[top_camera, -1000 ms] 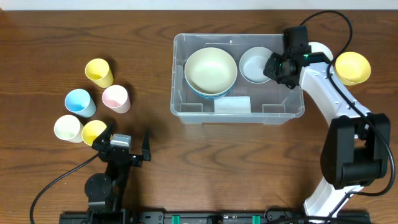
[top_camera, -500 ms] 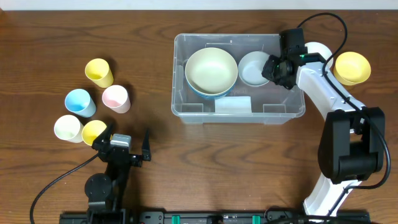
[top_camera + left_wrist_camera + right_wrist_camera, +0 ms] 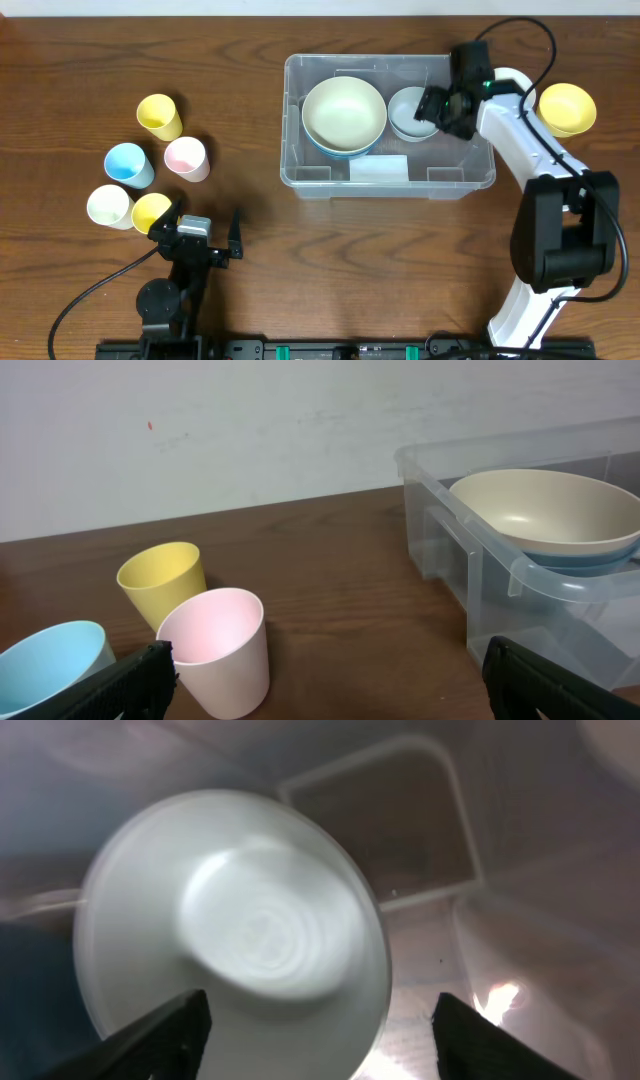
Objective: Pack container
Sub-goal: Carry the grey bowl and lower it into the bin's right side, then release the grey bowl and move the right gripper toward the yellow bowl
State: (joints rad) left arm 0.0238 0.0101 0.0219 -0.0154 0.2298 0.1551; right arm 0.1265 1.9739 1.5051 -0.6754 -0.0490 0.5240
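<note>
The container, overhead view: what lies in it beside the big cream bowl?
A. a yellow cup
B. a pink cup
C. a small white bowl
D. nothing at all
C: a small white bowl lies inside the container, just right of the big cream bowl; the cups all stand outside it on the table.

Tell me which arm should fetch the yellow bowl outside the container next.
Right. The yellow bowl lies beside that arm; the right gripper hangs open over the small white bowl in the container. The left gripper sits far off by the cups.
</note>
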